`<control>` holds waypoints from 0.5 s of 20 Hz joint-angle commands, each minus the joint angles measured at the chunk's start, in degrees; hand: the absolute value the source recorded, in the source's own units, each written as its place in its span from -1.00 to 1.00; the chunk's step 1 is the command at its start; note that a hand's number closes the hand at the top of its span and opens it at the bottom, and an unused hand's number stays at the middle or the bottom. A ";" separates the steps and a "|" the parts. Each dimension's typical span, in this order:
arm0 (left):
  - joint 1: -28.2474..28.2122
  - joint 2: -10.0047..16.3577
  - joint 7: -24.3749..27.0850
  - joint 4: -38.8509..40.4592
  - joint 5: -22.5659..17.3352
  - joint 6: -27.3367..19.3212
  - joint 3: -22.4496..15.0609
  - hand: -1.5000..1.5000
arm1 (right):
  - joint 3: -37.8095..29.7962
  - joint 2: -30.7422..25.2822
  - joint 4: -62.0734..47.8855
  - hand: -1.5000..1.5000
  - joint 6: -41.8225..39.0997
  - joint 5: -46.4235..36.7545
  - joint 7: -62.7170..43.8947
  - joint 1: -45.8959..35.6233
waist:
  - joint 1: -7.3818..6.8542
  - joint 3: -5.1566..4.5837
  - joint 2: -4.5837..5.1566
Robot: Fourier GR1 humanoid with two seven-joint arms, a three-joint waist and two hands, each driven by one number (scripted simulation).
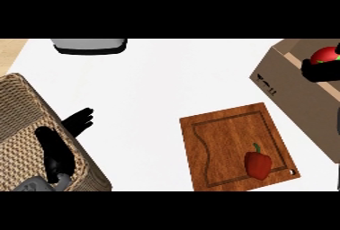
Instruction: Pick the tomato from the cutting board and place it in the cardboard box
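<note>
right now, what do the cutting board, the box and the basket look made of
Cutting board: reddish-brown wood, going by the grain streaks and carved groove.
Box: plain brown cardboard, matt, with printed marks on its side.
Basket: seemingly woven wicker, tan, with a criss-cross weave.

tomato (326, 54) red | cardboard box (292, 87) tan | cutting board (222, 143) brown woodgrain | pepper (257, 164) red | basket (20, 112) woven beige

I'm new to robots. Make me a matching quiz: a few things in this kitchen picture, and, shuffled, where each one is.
Things:
1. round red tomato
2. dark red bell pepper
3. black left hand

Places:
A. on the wooden cutting board
B. open, at the rim of the woven wicker basket
C. in the black right hand, over the brown cardboard box

Pairs: 1-C, 2-A, 3-B
</note>
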State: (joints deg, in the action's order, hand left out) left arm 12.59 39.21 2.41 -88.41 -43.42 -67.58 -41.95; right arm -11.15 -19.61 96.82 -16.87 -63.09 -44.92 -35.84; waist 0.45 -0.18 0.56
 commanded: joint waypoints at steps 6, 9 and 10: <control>1.35 -1.26 4.19 2.14 0.06 14.37 -1.38 0.00 | -6.83 -7.23 -17.74 1.00 9.14 1.99 13.52 2.46 | -0.81 0.07 0.66; 3.00 0.52 2.86 2.16 -1.06 14.84 -0.37 0.00 | -10.77 -6.57 -24.79 1.00 16.84 2.55 14.94 1.72 | -1.67 0.20 0.95; 0.37 -0.66 4.57 1.92 -0.93 15.75 -1.32 0.00 | -12.21 -7.97 -25.39 1.00 14.25 4.53 15.62 1.91 | -1.42 0.10 0.59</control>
State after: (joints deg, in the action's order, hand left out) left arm 14.30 38.03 3.57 -86.99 -43.98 -67.11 -43.20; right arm -19.16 -25.80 78.18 -5.75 -60.74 -32.41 -34.06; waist -0.64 -0.11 1.19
